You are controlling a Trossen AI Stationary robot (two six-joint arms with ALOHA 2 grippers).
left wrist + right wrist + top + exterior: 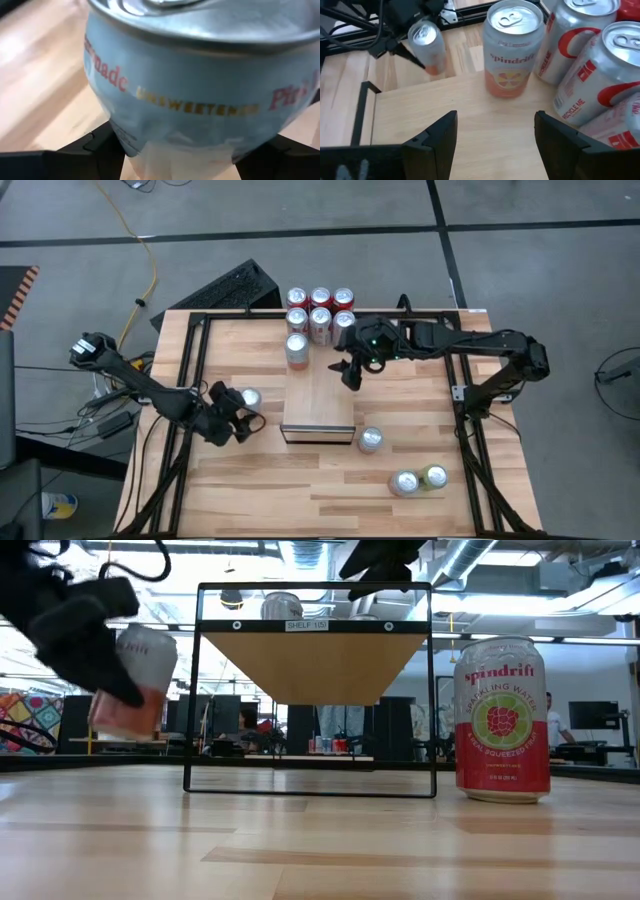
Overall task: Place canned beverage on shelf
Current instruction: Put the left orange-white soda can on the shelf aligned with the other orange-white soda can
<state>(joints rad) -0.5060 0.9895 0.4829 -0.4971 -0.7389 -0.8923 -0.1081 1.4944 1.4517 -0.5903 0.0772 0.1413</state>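
My left gripper (243, 416) is pinching a pale silver-and-orange beverage can (250, 398), carrying it tilted above the wooden tabletop (240, 490), just left of the narrow light-wood shelf (318, 405). One orange-labelled silver can (297, 350) is already standing on the shelf's far end. My right gripper (347, 370) is hovering spread and empty over the shelf. I'm judging placement still ahead.

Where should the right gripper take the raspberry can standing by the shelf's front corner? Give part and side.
Grip the raspberry can on its round side wall, about mid-height, probably coming from the side away from the shelf. It stands upright, and the shelf's frame is close on the other side. The right gripper is open over the shelf.
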